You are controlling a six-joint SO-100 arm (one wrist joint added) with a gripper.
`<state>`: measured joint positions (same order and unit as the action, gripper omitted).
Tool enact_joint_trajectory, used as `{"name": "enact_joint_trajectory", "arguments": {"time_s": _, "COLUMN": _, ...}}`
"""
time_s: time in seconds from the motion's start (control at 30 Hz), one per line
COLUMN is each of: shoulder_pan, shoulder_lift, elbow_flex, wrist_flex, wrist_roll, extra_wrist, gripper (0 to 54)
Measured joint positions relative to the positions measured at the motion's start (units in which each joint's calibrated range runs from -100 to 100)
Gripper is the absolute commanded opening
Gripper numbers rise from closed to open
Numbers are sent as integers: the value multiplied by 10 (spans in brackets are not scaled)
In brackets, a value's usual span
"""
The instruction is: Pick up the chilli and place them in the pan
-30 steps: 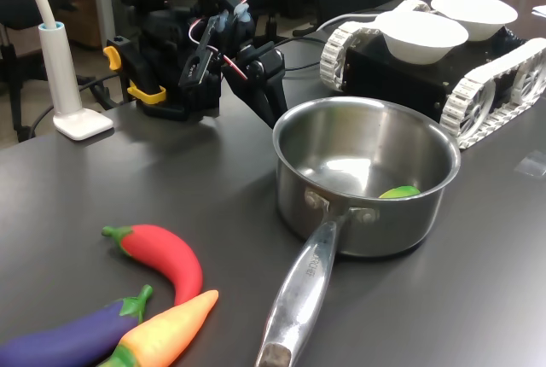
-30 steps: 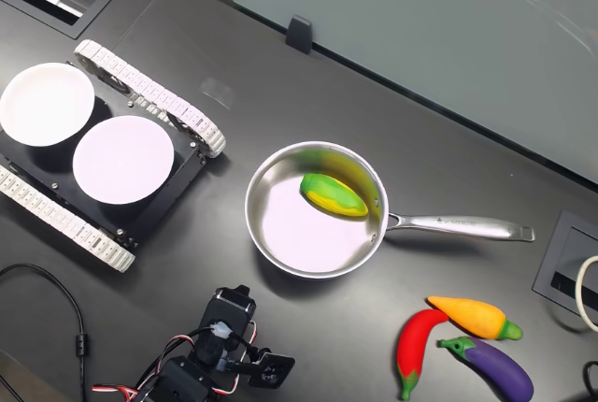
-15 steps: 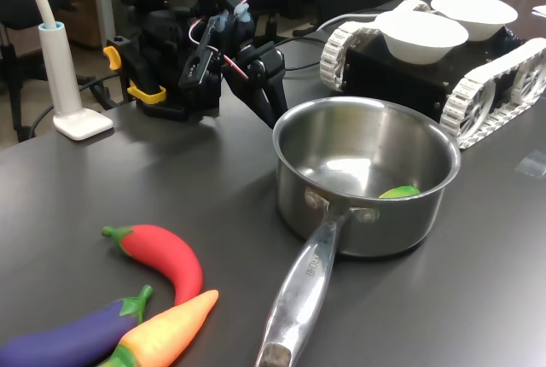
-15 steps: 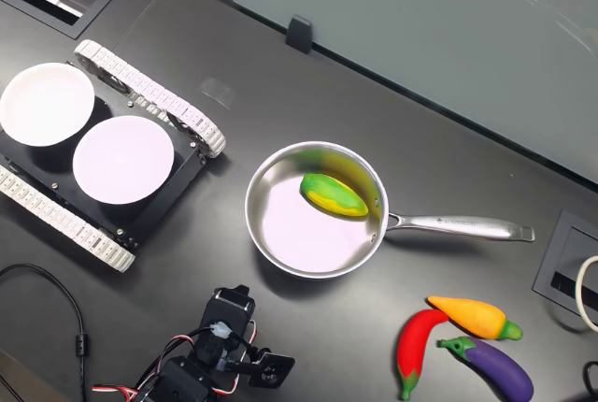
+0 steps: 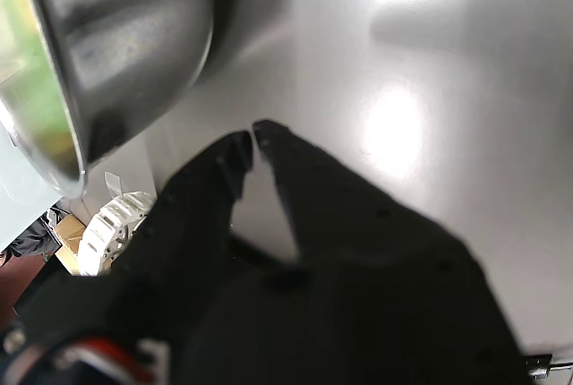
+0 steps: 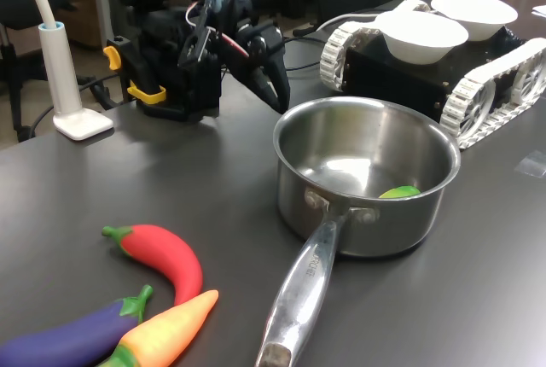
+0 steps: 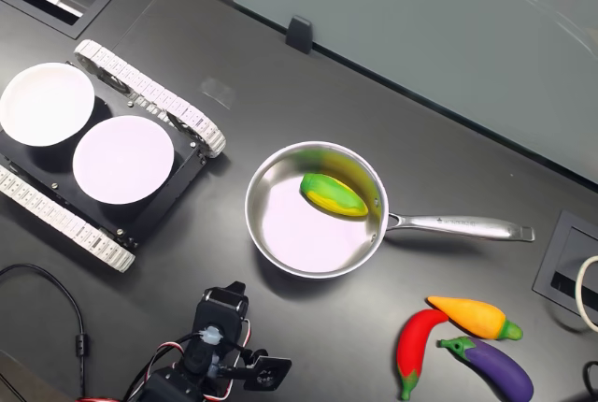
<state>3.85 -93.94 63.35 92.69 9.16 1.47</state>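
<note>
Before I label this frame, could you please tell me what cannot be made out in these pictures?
- Eggplant: its end is cut off by the first exterior view's left edge.
- Green-yellow item in the pan: mostly hidden by the pan wall in the first exterior view.
- Chilli: absent from the wrist view.
- Tool: blurred in the wrist view; its tips look nearly closed, but contact between them is unclear.

The glossy red chilli (image 6: 159,255) lies on the table, apart from the upright steel pan (image 6: 367,181).
</note>
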Motion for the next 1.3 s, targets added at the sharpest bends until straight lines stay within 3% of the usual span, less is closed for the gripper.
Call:
{"name": "enact_joint_trajectory", "arguments": {"time_s": 0.43, "shoulder_pan": -24, "shoulder_lift": 104, "elbow_flex": -110, "wrist_flex": 1, "wrist_roll": -4, "extra_wrist": 3, "gripper": 0}}
{"name": "enact_joint_trajectory", "arguments": {"time_s": 0.6, "shoulder_pan": -12, "shoulder_lift": 154, "elbow_flex": -185, "wrist_flex": 3, "wrist_roll": -3, "extra_wrist": 3, "gripper": 0}}
{"name": "enact_joint_trajectory", "arguments": {"time_s": 0.97, "shoulder_pan": 3, "shoulder_lift": 256, "elbow_flex": -397, "wrist_flex": 64, "wrist_roll": 5, "extra_wrist": 3, "gripper": 0}}
{"name": "enact_joint_trajectory", "arguments": {"time_s": 1.3, "shoulder_pan": 57, "shoulder_lift": 347, "elbow_flex": -527, "wrist_flex": 65, "wrist_roll": 10, "extra_wrist": 2, "gripper": 0}}
